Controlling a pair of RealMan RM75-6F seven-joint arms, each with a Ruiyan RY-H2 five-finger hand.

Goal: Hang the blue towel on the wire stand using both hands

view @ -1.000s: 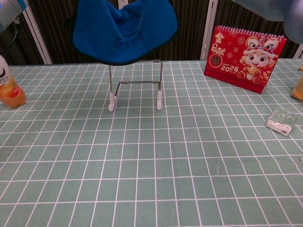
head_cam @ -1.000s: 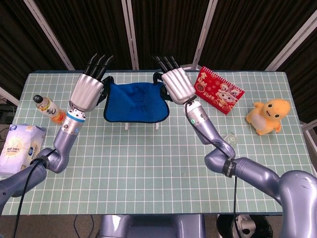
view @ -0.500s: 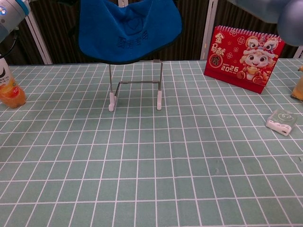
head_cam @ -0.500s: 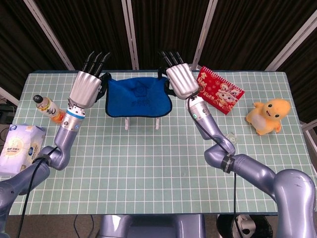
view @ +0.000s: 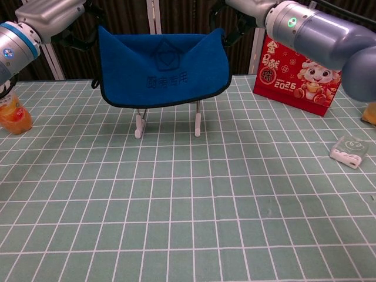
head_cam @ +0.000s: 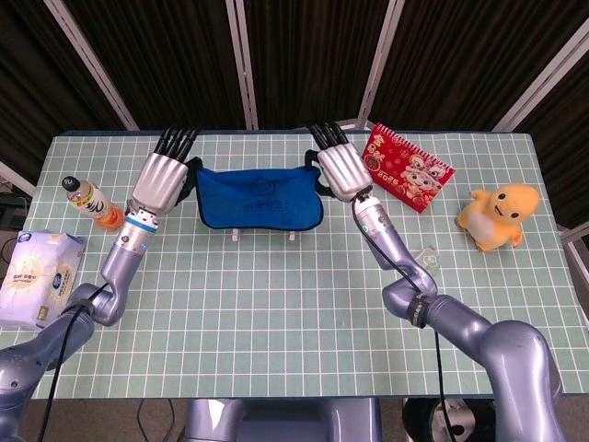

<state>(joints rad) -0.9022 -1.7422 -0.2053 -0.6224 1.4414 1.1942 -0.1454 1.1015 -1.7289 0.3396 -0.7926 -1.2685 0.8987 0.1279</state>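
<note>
The blue towel (head_cam: 260, 196) (view: 164, 69) is stretched flat between both hands at the far middle of the table. My left hand (head_cam: 163, 180) holds its left top corner, and my right hand (head_cam: 343, 170) holds the right top corner. The towel hangs in front of the wire stand (view: 168, 120) and covers the stand's top; only its legs and white feet (head_cam: 236, 235) show below the hem. In the chest view the left forearm (view: 35, 23) and the right forearm (view: 305, 29) reach in from the upper corners.
A red 2026 desk calendar (head_cam: 406, 168) (view: 303, 66) stands right of the towel. An orange-yellow dinosaur toy (head_cam: 497, 216) sits far right, with a small clear block (view: 350, 148) near it. At the left stand a juice bottle (head_cam: 89, 200) and a tissue pack (head_cam: 37, 274).
Both hands have lowered the towel and pulled it wider. It now hangs lower over the stand, hiding the top bar that showed below its hem before.
</note>
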